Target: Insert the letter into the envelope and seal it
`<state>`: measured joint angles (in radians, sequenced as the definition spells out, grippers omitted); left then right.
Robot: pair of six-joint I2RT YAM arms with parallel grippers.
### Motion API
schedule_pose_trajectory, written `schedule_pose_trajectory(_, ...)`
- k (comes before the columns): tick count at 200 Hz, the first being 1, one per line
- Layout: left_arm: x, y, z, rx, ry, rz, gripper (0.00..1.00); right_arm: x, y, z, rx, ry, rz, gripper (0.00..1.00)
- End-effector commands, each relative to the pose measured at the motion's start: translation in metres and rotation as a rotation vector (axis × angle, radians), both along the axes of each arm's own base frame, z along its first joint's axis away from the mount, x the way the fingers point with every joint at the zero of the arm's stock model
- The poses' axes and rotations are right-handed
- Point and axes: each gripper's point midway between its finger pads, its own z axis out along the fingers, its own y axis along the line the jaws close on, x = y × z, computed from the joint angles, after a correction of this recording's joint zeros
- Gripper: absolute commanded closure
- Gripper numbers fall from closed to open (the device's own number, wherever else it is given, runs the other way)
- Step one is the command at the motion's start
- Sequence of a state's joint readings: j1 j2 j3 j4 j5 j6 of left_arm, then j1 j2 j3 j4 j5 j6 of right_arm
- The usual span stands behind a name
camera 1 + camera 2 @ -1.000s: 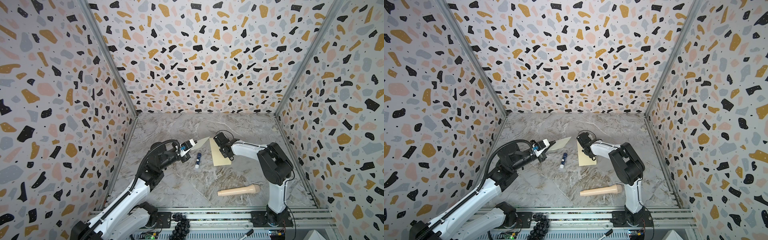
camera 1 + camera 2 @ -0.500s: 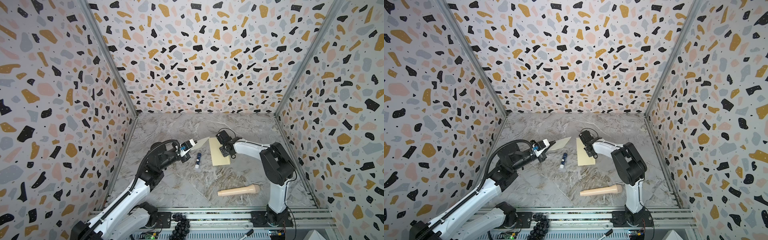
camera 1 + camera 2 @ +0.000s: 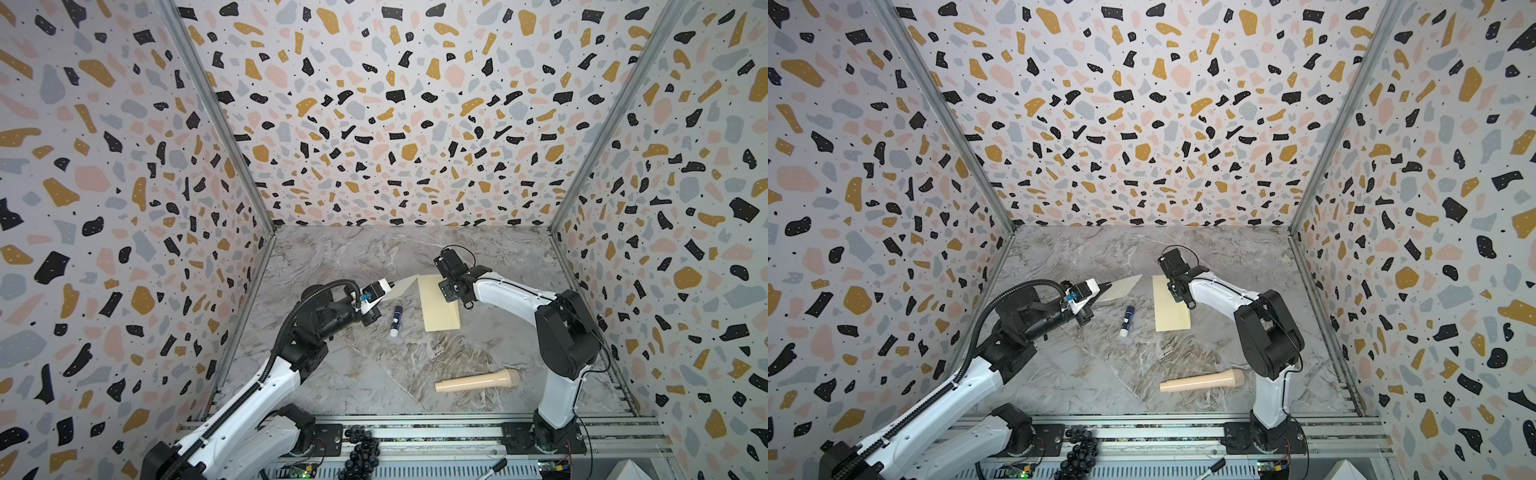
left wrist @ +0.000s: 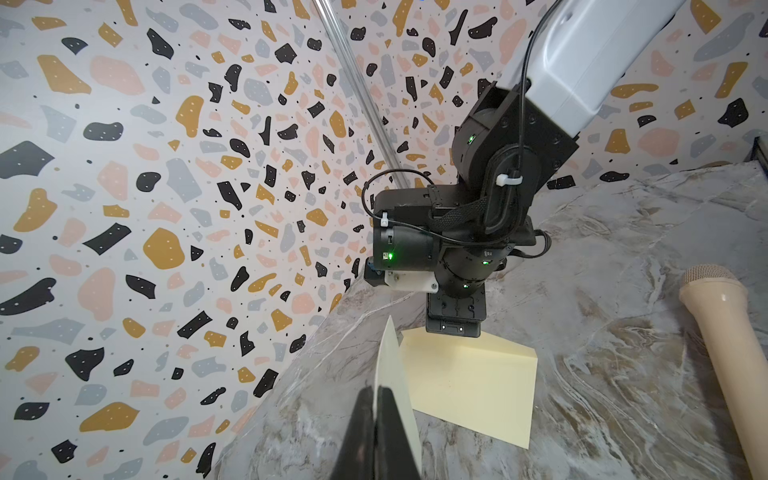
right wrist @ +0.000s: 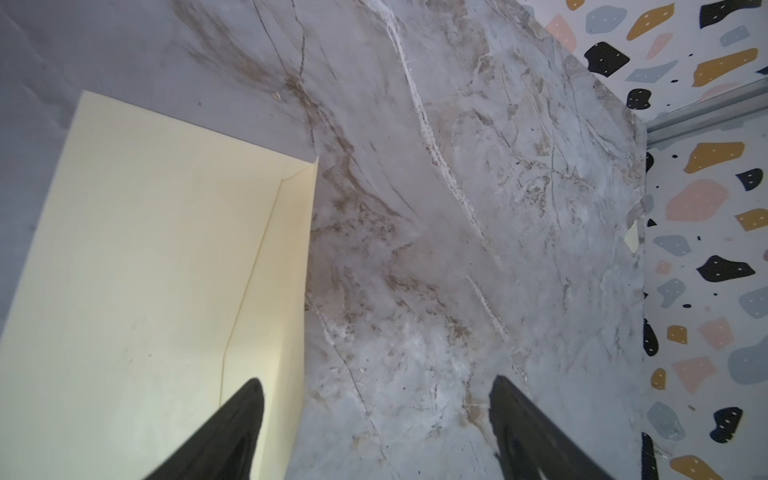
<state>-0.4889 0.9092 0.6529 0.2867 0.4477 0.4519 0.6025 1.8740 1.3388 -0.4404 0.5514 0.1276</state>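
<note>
Marbled grey worktop (image 3: 374, 365) between speckled terrazzo walls is shown in both top views. The letter (image 3: 405, 284) is held off the surface by the left pincer (image 3: 390, 285), clamped on one edge, presumably so that it can be steered toward the envelope (image 3: 438, 307) lying flat just beside it. The right pincer (image 3: 1177, 293) is poised over the envelope's far end, and a glue stick (image 3: 1126, 321) and a beige microphone (image 3: 1202, 381) lie aside. From the left wrist, the letter is seen edge-on, its free tip aimed at the envelope's near corner. From the right wrist, the jaws are seen spread wide, one finger (image 5: 237, 428) over the flap end and the other over bare worktop, likely to pin or open the mouth.
</note>
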Motion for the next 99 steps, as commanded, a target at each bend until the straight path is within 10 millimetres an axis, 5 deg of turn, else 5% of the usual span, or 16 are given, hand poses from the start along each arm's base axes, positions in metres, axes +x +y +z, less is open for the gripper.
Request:
schedule_pose_trajectory(1, -0.001, -0.001, 0.009, -0.025, -0.037, -0.011, 1.00, 0.000, -0.011, 0.003, -0.082, 0.000, -0.017, 0.14)
schedule_pose_trajectory(99, 0.000, -0.001, 0.006, -0.020, -0.029, -0.010, 1.00, -0.008, -0.028, -0.042, -0.112, 0.122, -0.038, 0.14)
